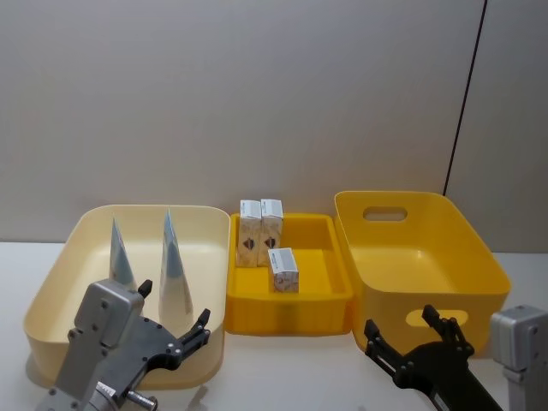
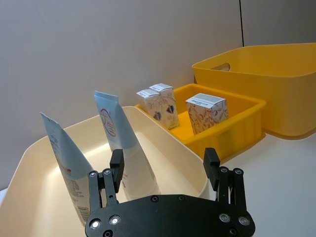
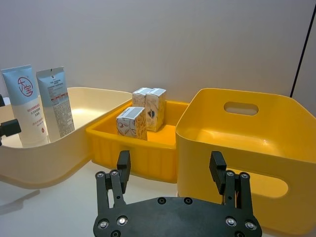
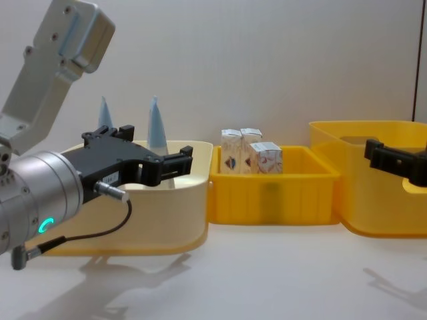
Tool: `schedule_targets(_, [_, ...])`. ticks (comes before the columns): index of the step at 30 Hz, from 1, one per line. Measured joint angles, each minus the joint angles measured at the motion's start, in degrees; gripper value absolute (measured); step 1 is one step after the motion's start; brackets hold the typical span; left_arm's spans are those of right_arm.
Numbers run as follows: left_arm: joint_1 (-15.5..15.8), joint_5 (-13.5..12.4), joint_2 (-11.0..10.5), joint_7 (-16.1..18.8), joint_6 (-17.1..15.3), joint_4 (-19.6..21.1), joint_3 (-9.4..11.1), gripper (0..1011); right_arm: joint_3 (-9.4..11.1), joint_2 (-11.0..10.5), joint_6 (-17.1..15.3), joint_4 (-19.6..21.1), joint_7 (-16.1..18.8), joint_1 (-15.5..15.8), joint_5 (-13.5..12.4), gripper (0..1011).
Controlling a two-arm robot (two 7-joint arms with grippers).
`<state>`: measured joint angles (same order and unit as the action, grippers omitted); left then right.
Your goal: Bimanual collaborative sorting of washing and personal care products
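as tubes [image 1: 174,257] stand, left gripper [image 1: 175,305] gapes

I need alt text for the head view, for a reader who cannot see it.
Three bins stand in a row, left to right, on a white table: a cream bin with two upright light-blue tubes, a shallow yellow tray with three small white cartons, and a deep yellow bin. The left gripper and right gripper hover open in front.

- white table [image 1: 282,368] in front of me, three bins in a row on it
- cream bin [image 1: 51,287] on my left
- small yellow bin [image 1: 287,315] in the middle, just beside it
- large yellow bin [image 1: 481,276] on my right
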<state>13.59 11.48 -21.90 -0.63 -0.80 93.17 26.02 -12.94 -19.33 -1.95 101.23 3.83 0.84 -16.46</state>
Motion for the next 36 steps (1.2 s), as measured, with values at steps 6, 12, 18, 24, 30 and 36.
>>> schedule_targets(6, [0.0, 0.0, 0.0, 0.0, 0.0, 0.0, 0.0, 1003, 0.0, 0.0, 0.0, 0.0, 0.0, 0.0, 0.0, 1001])
schedule_targets(12, [0.0, 0.0, 0.0, 0.0, 0.0, 0.0, 0.0, 1003, 0.0, 0.0, 0.0, 0.0, 0.0, 0.0, 0.0, 1001])
schedule_targets(18, [0.0, 0.0, 0.0, 0.0, 0.0, 0.0, 0.0, 1003, 0.0, 0.0, 0.0, 0.0, 0.0, 0.0, 0.0, 1001])
schedule_targets(24, [0.0, 0.0, 0.0, 0.0, 0.0, 0.0, 0.0, 1003, 0.0, 0.0, 0.0, 0.0, 0.0, 0.0, 0.0, 1001])
schedule_targets(30, [0.0, 0.0, 0.0, 0.0, 0.0, 0.0, 0.0, 1003, 0.0, 0.0, 0.0, 0.0, 0.0, 0.0, 0.0, 1001])
schedule_targets(36, [0.0, 0.0, 0.0, 0.0, 0.0, 0.0, 0.0, 1003, 0.0, 0.0, 0.0, 0.0, 0.0, 0.0, 0.0, 1001])
